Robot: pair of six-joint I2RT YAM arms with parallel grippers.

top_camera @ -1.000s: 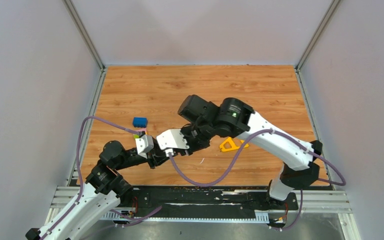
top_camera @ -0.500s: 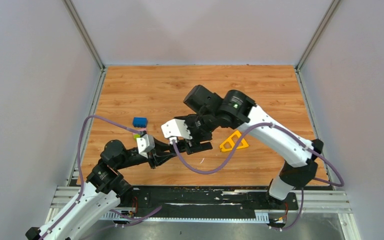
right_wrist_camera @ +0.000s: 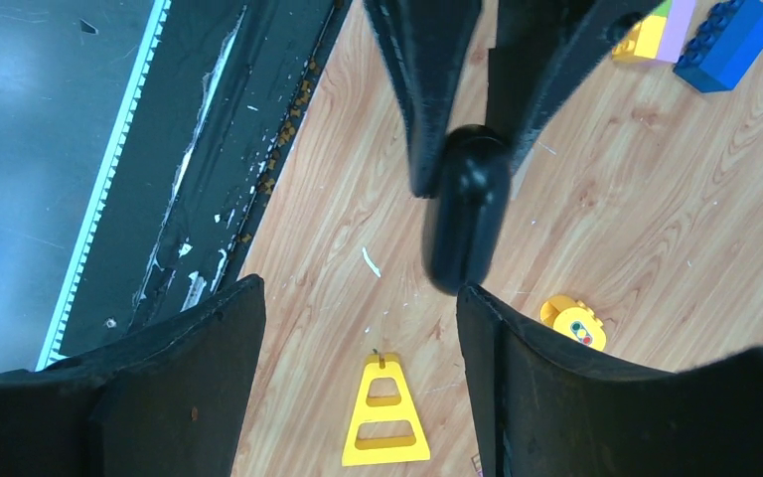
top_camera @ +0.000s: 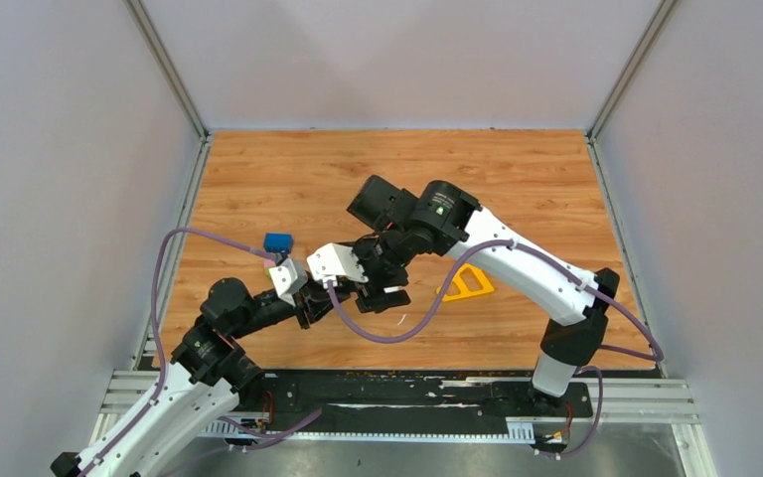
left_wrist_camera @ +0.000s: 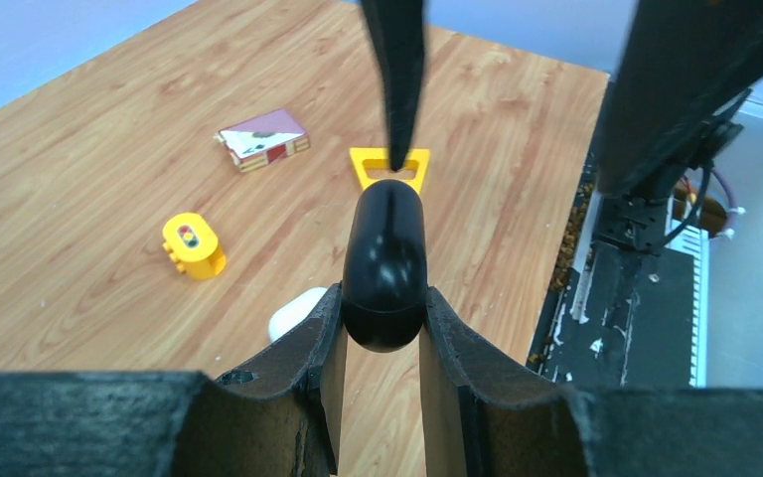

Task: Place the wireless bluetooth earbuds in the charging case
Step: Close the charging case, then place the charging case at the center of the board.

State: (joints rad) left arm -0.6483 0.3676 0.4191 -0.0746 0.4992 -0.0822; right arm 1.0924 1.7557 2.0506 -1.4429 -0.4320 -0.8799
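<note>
**Case clamped in the left pincer, right pincer open at its free end**

My left pincer is clamped on the black charging case, gripping its lower half and holding it clear of the table. The rounded upper end, with a short seam on its top, points away from the wrist. My right pincer stands with its jaws apart, facing that free end; one finger hangs just above the case in the left wrist view.

I cannot pick out the earbuds for certain. A white rounded thing lies on the table just under the case but is too big to be one of them. No bud is in either pincer.

The case looks closed, so I judge the step in hand to be getting the lid open. To do it well:

- Keep the left grip low on the body so the lid end stays free.
- Bring the right fingers in squarely around the top, centred on the seam, not skewed.
- Close gently; the shell is glossy and could slip or twist out.
- Stay above the yellow triangle and the yellow brick.
</note>
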